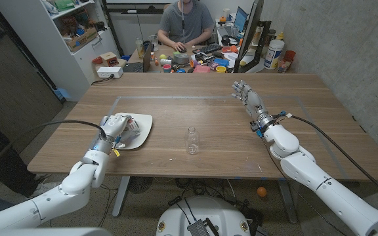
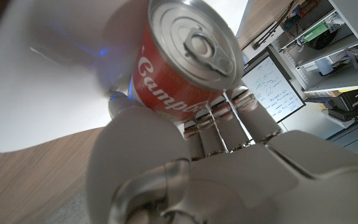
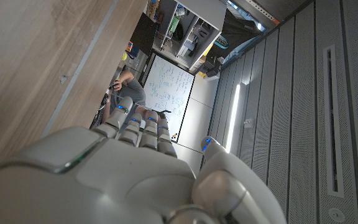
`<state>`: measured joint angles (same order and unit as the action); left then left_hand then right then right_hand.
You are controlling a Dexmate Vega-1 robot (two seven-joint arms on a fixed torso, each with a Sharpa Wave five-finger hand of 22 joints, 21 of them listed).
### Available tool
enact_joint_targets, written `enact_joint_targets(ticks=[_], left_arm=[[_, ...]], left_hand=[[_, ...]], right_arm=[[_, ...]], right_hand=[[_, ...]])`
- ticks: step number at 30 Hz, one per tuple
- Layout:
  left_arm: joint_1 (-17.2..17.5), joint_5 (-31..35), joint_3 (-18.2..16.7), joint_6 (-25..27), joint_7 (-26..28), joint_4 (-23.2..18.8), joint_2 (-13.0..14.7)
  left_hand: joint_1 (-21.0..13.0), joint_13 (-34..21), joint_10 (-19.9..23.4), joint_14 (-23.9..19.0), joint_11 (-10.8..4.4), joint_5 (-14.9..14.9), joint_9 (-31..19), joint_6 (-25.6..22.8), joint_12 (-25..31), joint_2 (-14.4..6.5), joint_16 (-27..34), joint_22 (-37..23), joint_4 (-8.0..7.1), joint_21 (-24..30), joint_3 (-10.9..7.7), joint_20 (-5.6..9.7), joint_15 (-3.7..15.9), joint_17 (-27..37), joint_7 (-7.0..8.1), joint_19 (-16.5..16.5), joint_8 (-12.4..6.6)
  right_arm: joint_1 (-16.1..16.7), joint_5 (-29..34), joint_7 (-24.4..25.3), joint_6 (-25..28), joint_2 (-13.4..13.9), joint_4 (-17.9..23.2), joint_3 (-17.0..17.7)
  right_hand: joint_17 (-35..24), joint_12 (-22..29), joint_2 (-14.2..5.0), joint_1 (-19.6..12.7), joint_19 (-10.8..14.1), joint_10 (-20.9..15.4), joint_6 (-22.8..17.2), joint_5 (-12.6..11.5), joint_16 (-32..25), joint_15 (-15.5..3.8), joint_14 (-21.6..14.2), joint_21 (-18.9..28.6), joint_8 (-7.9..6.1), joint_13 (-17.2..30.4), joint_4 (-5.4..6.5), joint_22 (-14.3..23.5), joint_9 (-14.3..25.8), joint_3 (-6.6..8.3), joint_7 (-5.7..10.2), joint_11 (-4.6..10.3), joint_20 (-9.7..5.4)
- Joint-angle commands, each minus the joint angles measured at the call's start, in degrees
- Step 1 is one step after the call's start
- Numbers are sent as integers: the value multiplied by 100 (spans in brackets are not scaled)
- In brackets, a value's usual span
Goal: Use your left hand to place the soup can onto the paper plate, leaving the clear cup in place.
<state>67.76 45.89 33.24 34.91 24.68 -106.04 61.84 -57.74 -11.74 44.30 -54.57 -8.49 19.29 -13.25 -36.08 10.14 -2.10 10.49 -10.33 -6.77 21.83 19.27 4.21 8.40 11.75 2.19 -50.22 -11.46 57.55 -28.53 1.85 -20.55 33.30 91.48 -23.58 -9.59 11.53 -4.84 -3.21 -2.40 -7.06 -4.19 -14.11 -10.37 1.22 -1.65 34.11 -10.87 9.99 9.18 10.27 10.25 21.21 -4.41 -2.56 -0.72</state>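
My left hand [image 1: 115, 126] grips the red and white soup can [image 2: 182, 65], its fingers wrapped around the can's side. The can's silver pull-tab lid faces the left wrist camera. Hand and can are over the near left part of the white paper plate [image 1: 143, 130], whose white surface [image 2: 48, 87] spreads just behind the can; whether the can touches it I cannot tell. The clear cup [image 1: 192, 140] stands upright at the table's middle, well apart from both hands. My right hand [image 1: 247, 99] is at the far right, fingers stretched out, holding nothing.
A person [image 1: 186, 25] sits behind the table's far edge at a cluttered desk [image 1: 195, 60]. A white box [image 1: 109, 72] sits off the far left corner. Bare wood [image 1: 241, 144] lies between the cup and my right arm.
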Motion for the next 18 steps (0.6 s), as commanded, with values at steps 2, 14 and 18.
enact_joint_targets(ticks=[2,14,18], left_arm=[[-48,-100,34,195,-1292,-514,445],[-121,-625,-233,176,-2469,-1040,889],[-10,-988,-465,145,-2392,-1141,985]], left_hand=[[903,-41,-987,1342,-20,44,38,889,-33,2,-3,-45,-239,-572,-13,-633,233,33,133,1005,44],[2357,-84,-3198,3825,743,86,15,3035,24,-154,-2,-102,-304,-1147,8,-1536,-675,105,-199,3201,68],[2841,-92,-3597,4252,922,75,6,3437,43,-211,1,-112,-322,-1125,28,-1633,-903,118,-183,3624,67]], right_arm=[[64,-8,34,-21,17,54,34],[66,0,72,31,-4,69,17],[57,25,48,3,-1,41,3]], right_hand=[[-20,-15,-317,35,29,-21,-16,-8,7,7,-38,-22,8,16,-4,12,15,21,-14,21,-11],[-19,-15,-315,35,36,-22,-3,-9,8,11,-41,-41,13,16,-5,13,15,20,-14,22,-12],[-19,-14,-314,35,40,-22,-1,-9,9,13,-41,-47,14,16,-6,13,15,20,-21,16,-11]])
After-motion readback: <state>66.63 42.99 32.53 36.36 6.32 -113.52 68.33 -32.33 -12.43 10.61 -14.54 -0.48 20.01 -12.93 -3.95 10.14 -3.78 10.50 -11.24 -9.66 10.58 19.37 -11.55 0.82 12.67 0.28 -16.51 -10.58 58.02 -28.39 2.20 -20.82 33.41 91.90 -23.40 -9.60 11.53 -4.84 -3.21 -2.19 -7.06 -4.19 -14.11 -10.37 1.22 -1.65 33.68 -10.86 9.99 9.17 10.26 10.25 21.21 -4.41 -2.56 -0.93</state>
